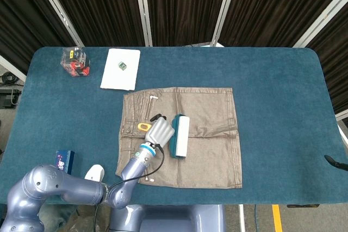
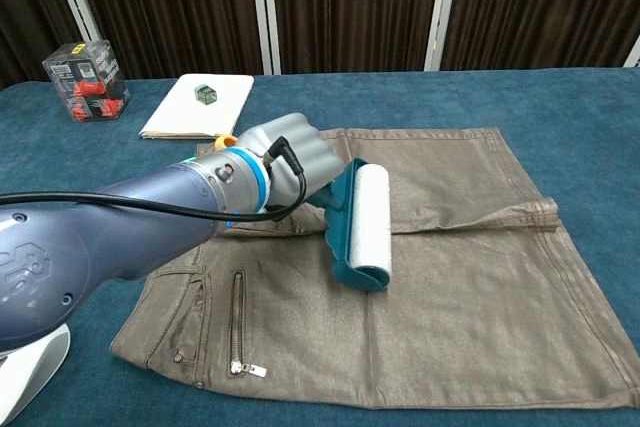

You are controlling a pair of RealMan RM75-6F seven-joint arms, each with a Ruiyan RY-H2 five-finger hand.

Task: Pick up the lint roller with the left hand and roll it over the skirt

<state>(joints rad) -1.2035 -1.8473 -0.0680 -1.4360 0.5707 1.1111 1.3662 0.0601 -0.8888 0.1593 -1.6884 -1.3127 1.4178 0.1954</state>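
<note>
A brown skirt point(image 1: 201, 134) point(image 2: 450, 247) lies flat in the middle of the blue table. On it rests a lint roller point(image 1: 180, 136) point(image 2: 362, 222) with a white roll and a teal frame, lying lengthwise near the skirt's middle. My left hand point(image 1: 160, 132) point(image 2: 290, 159) grips the roller's handle from its left side, fingers wrapped around it. The roll touches the fabric. Only a dark tip of my right hand point(image 1: 336, 162) shows at the table's right edge in the head view; the rest of the hand is out of sight.
A white notebook point(image 1: 120, 69) point(image 2: 197, 105) with a small green object on it lies beyond the skirt at the back left. A clear box point(image 1: 75, 61) point(image 2: 87, 80) of red and black items stands at the far left corner. A small blue box point(image 1: 64, 161) sits near the front left edge.
</note>
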